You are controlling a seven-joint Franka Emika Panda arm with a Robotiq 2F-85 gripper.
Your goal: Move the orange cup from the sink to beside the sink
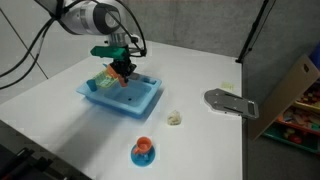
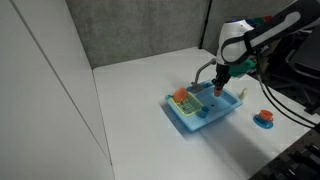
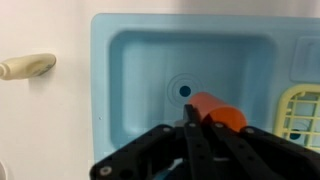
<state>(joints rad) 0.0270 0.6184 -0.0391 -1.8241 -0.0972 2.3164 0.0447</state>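
Note:
A light blue toy sink [image 1: 150, 101] stands on the white table and shows in both exterior views [image 2: 190, 121]. In the wrist view its basin [image 3: 120, 60] has a dark drain hole in the middle. The orange cup [image 3: 220, 108] hangs between my fingers, just right of the drain. My gripper [image 3: 192, 120] is shut on the cup's wall near its rim. In both exterior views my gripper [image 1: 122, 70] [image 2: 217, 84] hangs low over the basin, with a bit of orange [image 2: 215, 89] showing under it. The cup does not touch the basin floor.
A yellow dish rack [image 3: 300, 112] with orange and green items [image 1: 102, 81] fills the sink's side section. A small cream object [image 1: 175, 118] [image 3: 25, 67] lies beside the sink. A blue plate with an orange item [image 1: 143, 151] and a grey flat object [image 1: 230, 103] lie farther off.

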